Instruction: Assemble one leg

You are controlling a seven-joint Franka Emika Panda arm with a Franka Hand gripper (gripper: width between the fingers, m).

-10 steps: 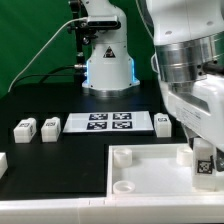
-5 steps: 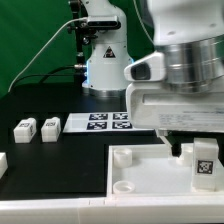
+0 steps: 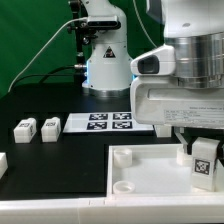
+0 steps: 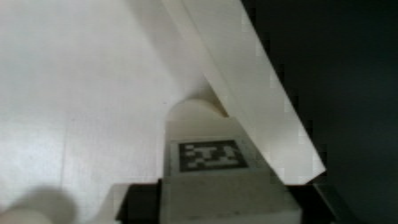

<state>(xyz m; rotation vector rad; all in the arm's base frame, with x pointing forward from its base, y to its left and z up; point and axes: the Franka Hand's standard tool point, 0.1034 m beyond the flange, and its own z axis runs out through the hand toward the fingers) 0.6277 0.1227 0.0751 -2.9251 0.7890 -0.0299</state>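
Observation:
My gripper (image 3: 201, 150) is shut on a leg (image 3: 205, 162), a small white block with a black-and-white tag facing the camera. It holds the leg upright over the right end of the large white tray (image 3: 140, 158), close to the tray's right wall. In the wrist view the leg (image 4: 215, 150) sits between my dark fingers (image 4: 146, 204), with the tray's floor (image 4: 80, 100) and its raised wall (image 4: 249, 90) behind it. I cannot tell whether the leg touches the tray.
Two more legs (image 3: 25, 128) (image 3: 49, 126) stand at the exterior view's left, and another white part (image 3: 2, 161) lies at the left edge. The marker board (image 3: 105, 122) lies behind the tray. The arm's base (image 3: 105, 60) stands at the back.
The hand has turned about its axis, so its broad side now faces the camera. The held leg stays at about the same spot over the tray's right end.

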